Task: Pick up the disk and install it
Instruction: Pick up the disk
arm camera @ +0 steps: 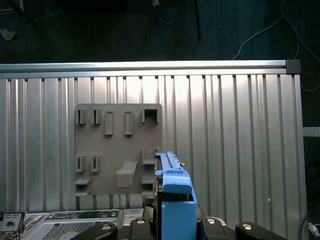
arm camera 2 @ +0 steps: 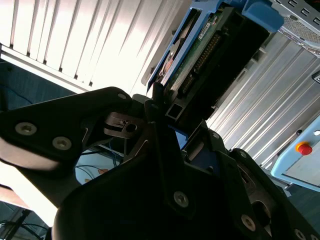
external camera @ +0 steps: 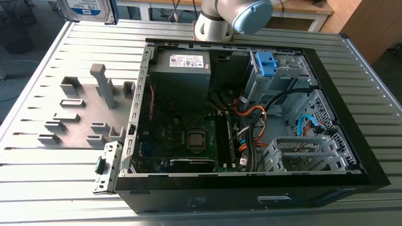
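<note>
Ribbed metal table (external camera: 37,188). Open computer case (external camera: 251,200) on exterior view's right, grey power-supply box (external camera: 180,75) and cables (external camera: 251,117) inside. Slotted grey plate (external camera: 75,117) beside case's left wall. Disk (external camera: 84,9) aloft at far left, clear of both, gripper (arm camera 2: 165,107) pinching its end.

Silvery arm (external camera: 212,26), pale blue joint cap (external camera: 251,14); black gripper (arm camera 2: 162,125), seemingly steel screws (arm camera 2: 181,199).

Your exterior view looks steeply down at the case (external camera: 251,200) and plate (external camera: 75,117). The first wrist view faces that plate (arm camera: 117,150) from farther off; both wrist views hug the disk (arm camera 2: 200,50) (arm camera: 175,200).
</note>
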Controlling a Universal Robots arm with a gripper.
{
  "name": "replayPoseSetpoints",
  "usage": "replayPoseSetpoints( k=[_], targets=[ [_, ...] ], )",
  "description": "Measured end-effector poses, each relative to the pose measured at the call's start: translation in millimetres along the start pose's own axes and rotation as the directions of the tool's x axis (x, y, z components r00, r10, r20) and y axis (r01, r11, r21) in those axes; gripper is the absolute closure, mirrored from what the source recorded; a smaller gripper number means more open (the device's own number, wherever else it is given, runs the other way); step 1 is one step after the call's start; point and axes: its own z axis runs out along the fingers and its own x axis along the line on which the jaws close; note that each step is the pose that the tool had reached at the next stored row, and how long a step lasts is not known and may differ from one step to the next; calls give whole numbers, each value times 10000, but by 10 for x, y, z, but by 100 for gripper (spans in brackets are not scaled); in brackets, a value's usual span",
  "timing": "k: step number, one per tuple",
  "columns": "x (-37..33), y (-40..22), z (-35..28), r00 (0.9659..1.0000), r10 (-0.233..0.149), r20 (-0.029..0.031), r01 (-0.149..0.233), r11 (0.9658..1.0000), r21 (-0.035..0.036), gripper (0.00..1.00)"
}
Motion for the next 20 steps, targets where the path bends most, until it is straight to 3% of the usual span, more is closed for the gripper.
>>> replayPoseSetpoints(
  k=[20],
  targets=[
    [-5,-113,-2,10000,0,-3,0,10000,1,64]
  ],
)
